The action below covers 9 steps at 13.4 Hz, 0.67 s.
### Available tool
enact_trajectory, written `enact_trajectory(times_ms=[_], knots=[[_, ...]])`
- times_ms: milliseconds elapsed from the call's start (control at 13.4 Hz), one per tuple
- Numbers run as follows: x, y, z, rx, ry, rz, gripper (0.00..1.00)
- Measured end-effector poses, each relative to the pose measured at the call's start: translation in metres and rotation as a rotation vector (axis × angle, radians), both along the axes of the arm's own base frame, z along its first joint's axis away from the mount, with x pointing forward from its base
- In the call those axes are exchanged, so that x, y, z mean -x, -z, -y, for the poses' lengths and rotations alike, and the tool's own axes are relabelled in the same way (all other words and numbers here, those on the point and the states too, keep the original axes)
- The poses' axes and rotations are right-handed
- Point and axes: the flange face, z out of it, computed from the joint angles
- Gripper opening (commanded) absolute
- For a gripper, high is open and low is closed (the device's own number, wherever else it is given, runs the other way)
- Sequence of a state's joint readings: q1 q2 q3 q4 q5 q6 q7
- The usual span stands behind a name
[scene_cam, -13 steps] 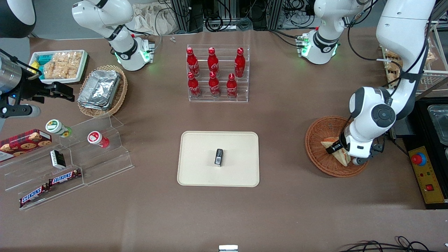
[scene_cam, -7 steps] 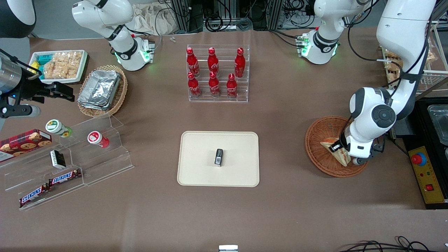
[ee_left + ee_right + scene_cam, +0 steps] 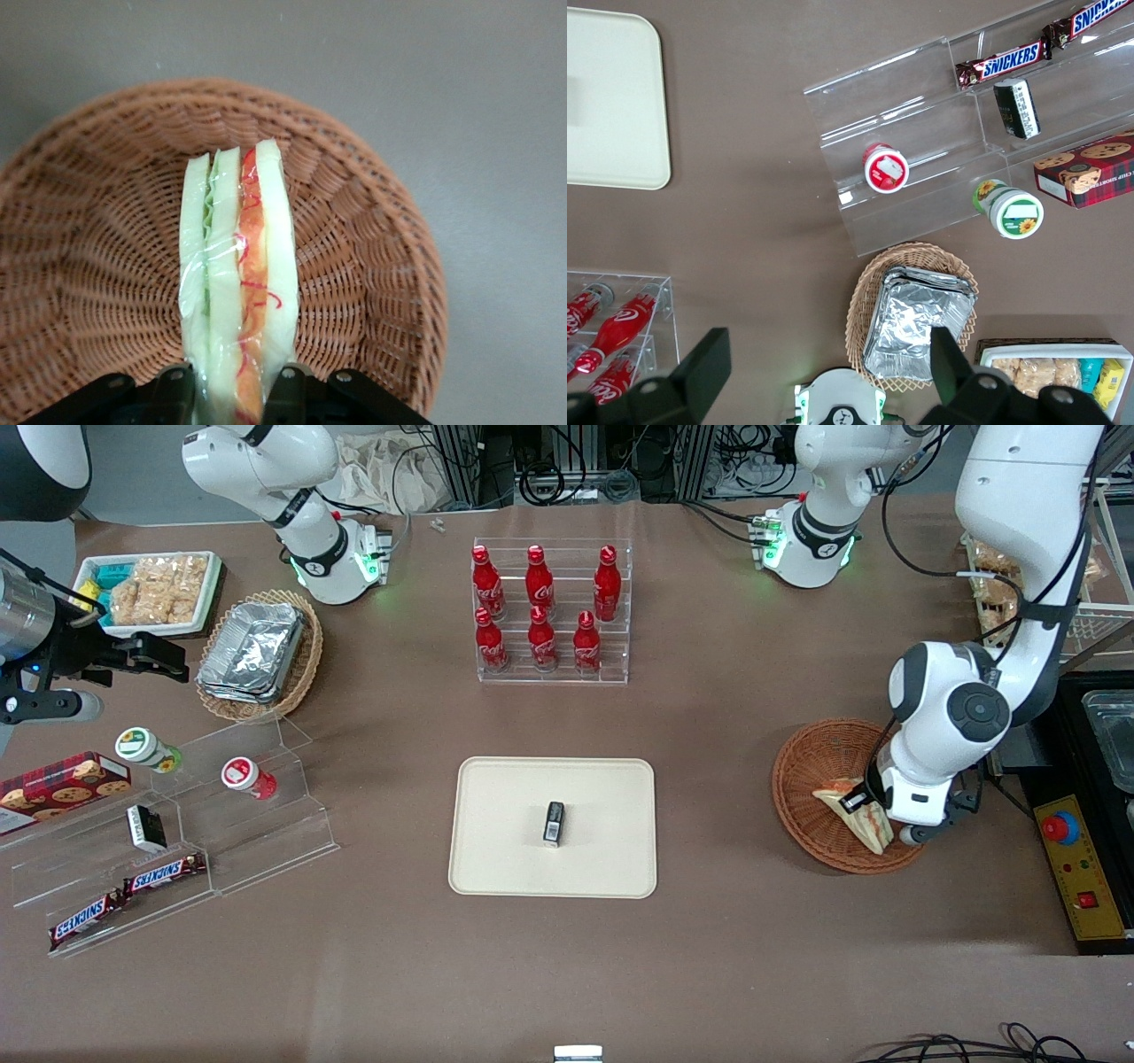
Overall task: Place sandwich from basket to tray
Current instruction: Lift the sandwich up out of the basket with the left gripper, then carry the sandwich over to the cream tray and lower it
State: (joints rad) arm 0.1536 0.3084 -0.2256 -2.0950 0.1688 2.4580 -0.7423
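The sandwich [image 3: 237, 283] is a plastic-wrapped wedge of white bread with red and orange filling along its edge. My left gripper [image 3: 235, 390] is shut on it, one finger [image 3: 173, 390] pressed on each bread face. It hangs just over the reddish-brown wicker basket [image 3: 372, 266]. In the front view the gripper [image 3: 858, 804] and sandwich [image 3: 861, 819] are over the basket [image 3: 802, 779] at the working arm's end of the table. The cream tray [image 3: 505, 824] lies at mid-table with a small black box [image 3: 554, 822] on it.
An acrylic rack of red bottles [image 3: 549, 611] stands farther from the front camera than the tray. Toward the parked arm's end are a tan basket of foil containers [image 3: 259, 654], a white tray of bagged snacks [image 3: 155, 589] and acrylic steps [image 3: 221, 824] with snacks. A control box [image 3: 1076, 868] sits beside the reddish basket.
The gripper has risen slightly with the sandwich in it, tilting the wedge up off the basket floor. The wrist has shifted a little toward the working arm's end.
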Motion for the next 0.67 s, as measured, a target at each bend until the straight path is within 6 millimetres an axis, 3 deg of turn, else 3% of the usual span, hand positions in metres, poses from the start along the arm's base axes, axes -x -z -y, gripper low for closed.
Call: enact_trajectory(times_ms=[223, 521, 669], knots=[[-0.017, -0.063, 0.016, -0.021, -0.002, -0.041, 0.0], [-0.038, -0.175, 0.047, 0.038, -0.015, -0.099, 0.0], [-0.039, -0.211, 0.072, 0.073, 0.016, -0.083, 0.0]])
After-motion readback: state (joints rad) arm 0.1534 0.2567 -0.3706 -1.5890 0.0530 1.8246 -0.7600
